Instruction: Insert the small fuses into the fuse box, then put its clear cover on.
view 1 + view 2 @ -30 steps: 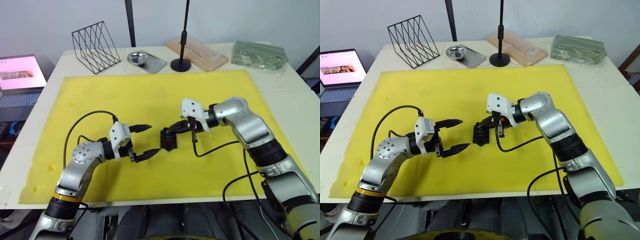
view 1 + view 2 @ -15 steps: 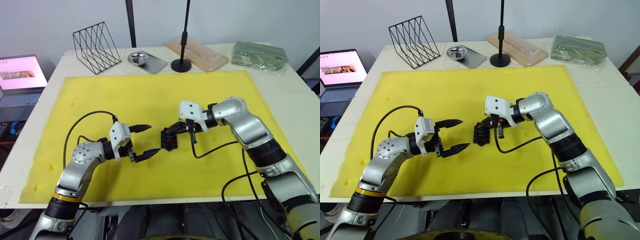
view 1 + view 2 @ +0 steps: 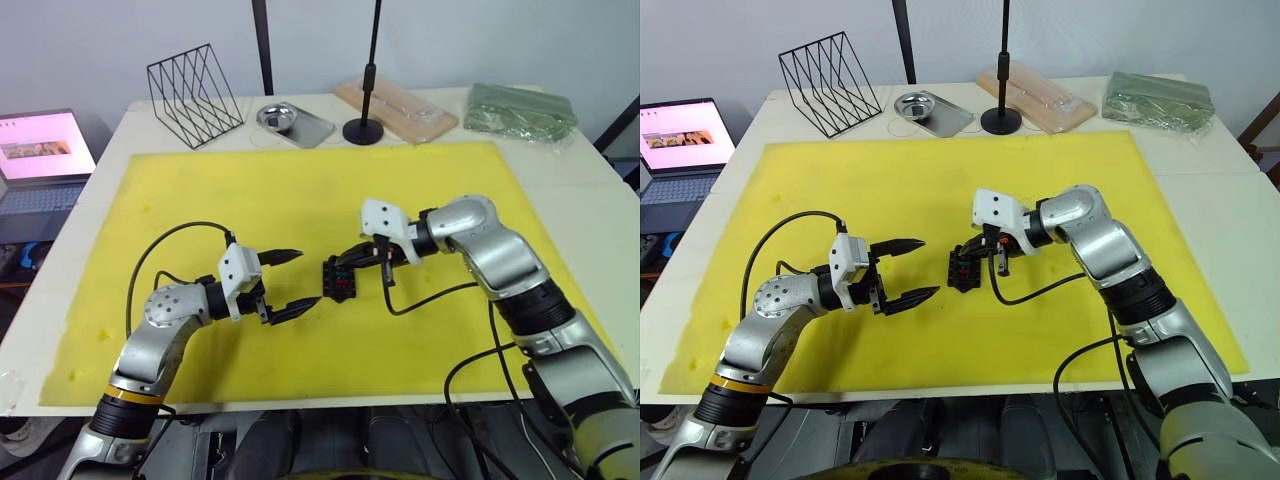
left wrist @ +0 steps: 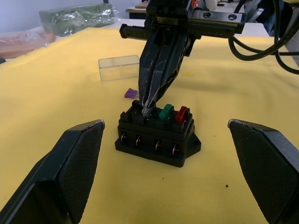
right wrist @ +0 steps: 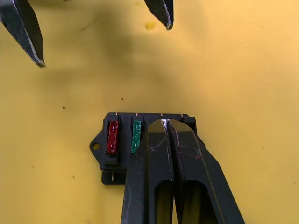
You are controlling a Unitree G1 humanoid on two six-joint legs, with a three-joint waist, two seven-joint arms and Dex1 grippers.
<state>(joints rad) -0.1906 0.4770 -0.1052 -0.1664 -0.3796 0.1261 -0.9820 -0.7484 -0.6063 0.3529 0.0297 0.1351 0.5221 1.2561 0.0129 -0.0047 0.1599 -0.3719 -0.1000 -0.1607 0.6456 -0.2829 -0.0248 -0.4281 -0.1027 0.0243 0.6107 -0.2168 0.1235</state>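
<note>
The fuse box (image 4: pixel 158 136) sits on the yellow mat (image 3: pixel 300 200) between my arms. My right gripper (image 4: pixel 145 111) has its jaws clamped on a greyish clear fuse (image 4: pixel 145 112), tips down at a slot beside the seated green fuse (image 4: pixel 166 112) and red fuse (image 4: pixel 181 114). My left gripper (image 3: pixel 297 281) hovers just left, jaws apart. The purple fuse (image 4: pixel 130 93) and clear cover (image 4: pixel 119 68) lie on the mat just beyond the box.

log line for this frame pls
fuse box: green fuse, red fuse seated | right gripper: shut, tips at next slot | purple fuse, clear cover: on mat | left gripper: open
</note>
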